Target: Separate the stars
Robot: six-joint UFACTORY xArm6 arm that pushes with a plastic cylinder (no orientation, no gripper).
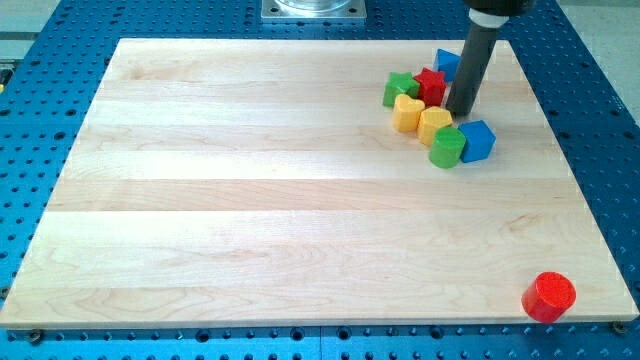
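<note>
A green star (399, 88) and a red star (431, 85) sit side by side, touching, in a cluster at the board's upper right. My tip (461, 112) is on the board just right of the red star, above the blue cube (478, 140). A yellow heart (406, 113) and a yellow block (434, 125) lie just below the stars. A green block (447, 147) sits below them beside the blue cube. A blue block (447, 63) is partly hidden behind the rod.
A red cylinder (549, 297) stands alone at the lower right corner of the wooden board (250, 200). A blue perforated table (40, 120) surrounds the board. A metal mount (313, 9) is at the view's top.
</note>
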